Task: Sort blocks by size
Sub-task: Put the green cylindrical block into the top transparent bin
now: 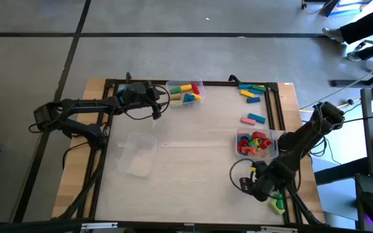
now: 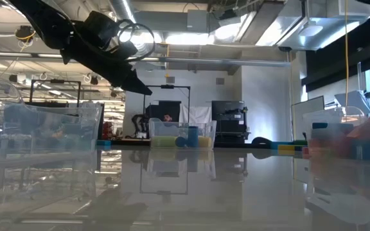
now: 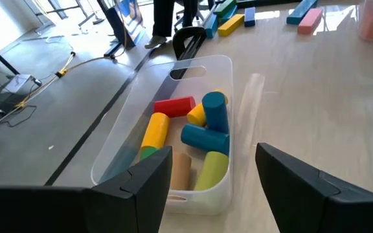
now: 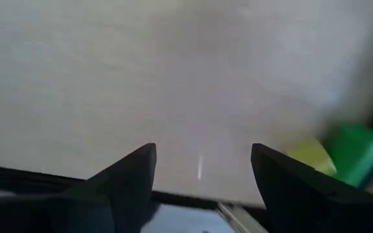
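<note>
High view puts the left gripper [image 1: 158,103] at the far left of the table, just beside the far bin [image 1: 185,92], a clear bin holding cylinder blocks [image 1: 186,91]. Its fingers [image 3: 149,184] stand apart with nothing between them; in the left wrist view the bin sits right in front of them, and the red, yellow, blue and green cylinders inside lie beyond the fingertips, untouched.

The right gripper [image 1: 254,186] is at the near right corner of the table, also spread open and empty. Its own camera shows bare tabletop between the dark fingers [image 4: 129,178], with a yellow-green block [image 4: 316,157] and a green one [image 4: 355,150] off to one side, apart from the fingers and too blurred to make out their shape.

More blocks fill the right bin [image 1: 256,142], mostly red with some blue and green mixed in. Loose bars [image 1: 251,91] lie at the far right corner, and a pink and a blue bar [image 1: 253,118] lie between them and the right bin. An empty bin [image 1: 138,154] sits on the left half of the table, nearer than the left gripper.

From the low view the bins are hazy and see-through, so their contents read only as smears of colour, and the right gripper does not show there. The green blocks near the right gripper are partly covered by the arm in the high view.
</note>
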